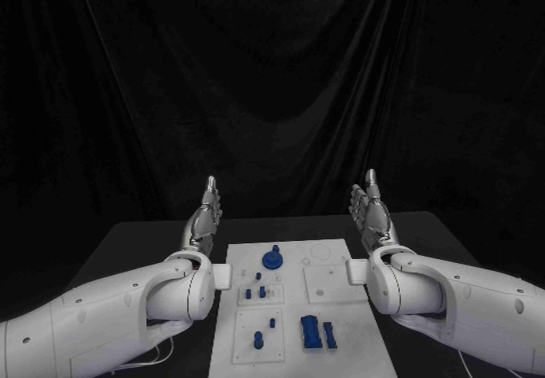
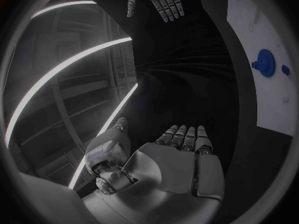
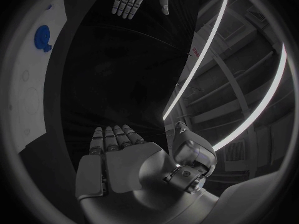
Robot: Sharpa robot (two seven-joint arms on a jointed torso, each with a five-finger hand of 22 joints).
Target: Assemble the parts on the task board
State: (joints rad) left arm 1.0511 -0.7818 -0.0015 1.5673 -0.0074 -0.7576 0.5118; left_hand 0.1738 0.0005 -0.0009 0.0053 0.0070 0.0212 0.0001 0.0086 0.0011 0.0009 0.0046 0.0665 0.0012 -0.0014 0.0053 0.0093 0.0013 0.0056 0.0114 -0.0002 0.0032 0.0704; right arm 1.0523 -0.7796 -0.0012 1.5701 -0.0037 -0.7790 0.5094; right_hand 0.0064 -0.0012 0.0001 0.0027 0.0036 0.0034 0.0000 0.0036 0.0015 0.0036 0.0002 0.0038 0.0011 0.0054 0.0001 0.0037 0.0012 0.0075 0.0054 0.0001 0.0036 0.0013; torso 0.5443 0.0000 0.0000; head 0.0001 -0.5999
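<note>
Task board [image 1: 298, 315] flat in the middle of the black counter [image 1: 136, 236], both hands raised either side of it.
Blue parts dot the board: a blue gear [image 1: 272, 259] toward the far end, small pegs [image 1: 254, 293] mid-board, two blue blocks [image 1: 316, 331] nearer the robot. Left hand [image 1: 205, 220] stands at the board's left edge, fingers straight and together, holding nothing; right hand [image 1: 374, 213] mirrors it at the right edge, fingers extended, equally empty.
</note>
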